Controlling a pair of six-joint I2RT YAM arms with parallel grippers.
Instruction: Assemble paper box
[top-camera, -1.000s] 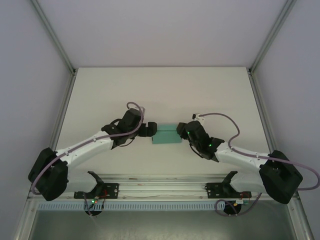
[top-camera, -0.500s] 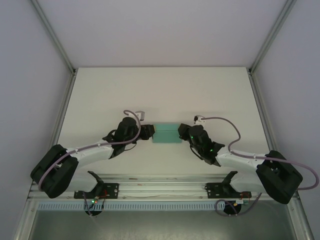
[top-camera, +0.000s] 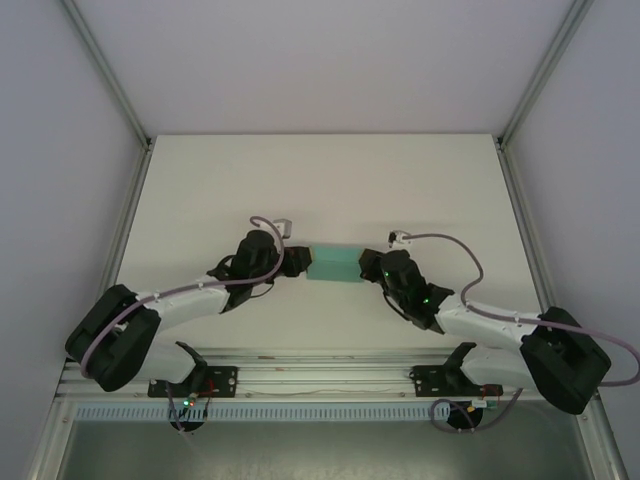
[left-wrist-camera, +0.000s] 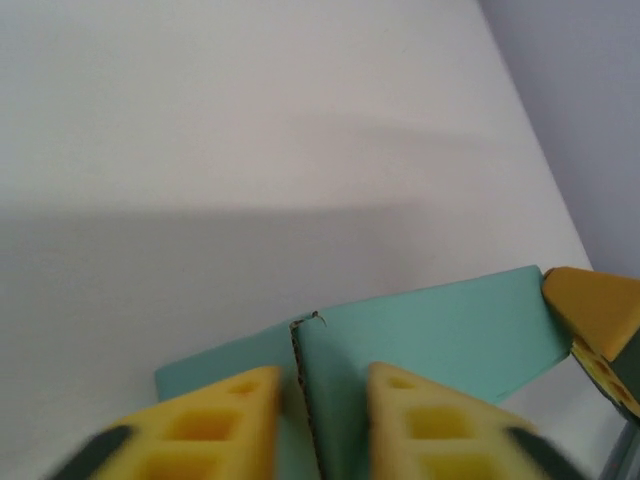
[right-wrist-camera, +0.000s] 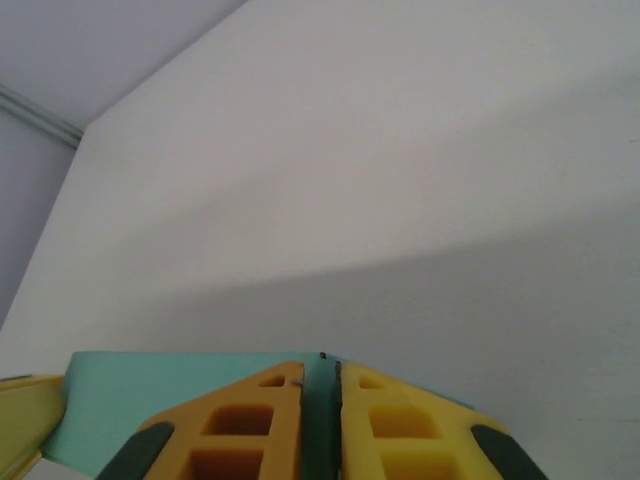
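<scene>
Overhead camera looks down from behind; close-in wrist cameras face opposite ends of the shared paper box (top-camera: 335, 264).

the far half of the table (top-camera: 320, 180) lies bare, wide room for either arm. mid-table the box (top-camera: 335, 265) blocks the lane, with the left gripper (top-camera: 303, 262) at one end and the right gripper (top-camera: 366, 266) at the other, so no passing between them. posts (top-camera: 109, 70) and walls hem both sides, and a rail (top-camera: 320, 385) bars the near edge.
</scene>
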